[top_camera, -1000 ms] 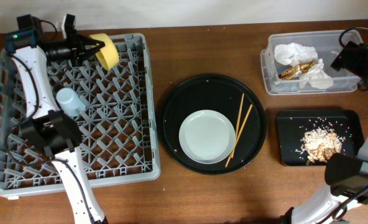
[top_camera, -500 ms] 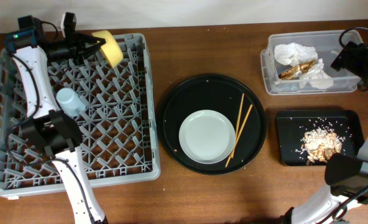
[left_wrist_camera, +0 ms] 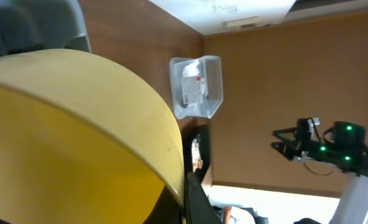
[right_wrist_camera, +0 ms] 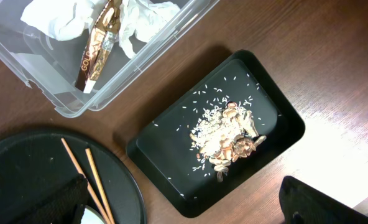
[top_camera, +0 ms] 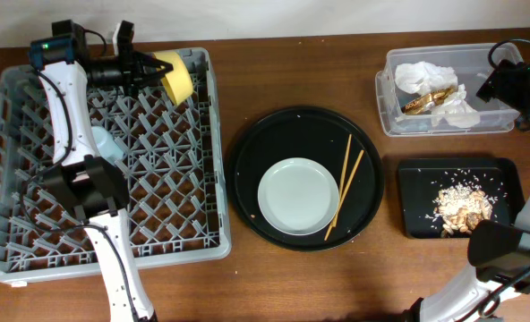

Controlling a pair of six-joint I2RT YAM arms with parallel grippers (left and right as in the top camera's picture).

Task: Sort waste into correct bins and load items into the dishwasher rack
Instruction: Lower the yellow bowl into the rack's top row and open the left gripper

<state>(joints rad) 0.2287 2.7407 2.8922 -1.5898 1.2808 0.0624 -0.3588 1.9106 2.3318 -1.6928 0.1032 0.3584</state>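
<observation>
The grey dishwasher rack fills the left of the bench, and the left arm reaches across it, partly hiding the small blue cup among the pegs, its jaws clamped on the rim of the yellow bowl, held on edge over the rack's far side. Beside the rack, the round black tray carries the pale plate and two chopsticks just right of it. Further right, the clear tub holds napkins and the gold wrapper, the flat black tray holds food scraps, and the right jaws hang wide apart above them, gripping nothing.
</observation>
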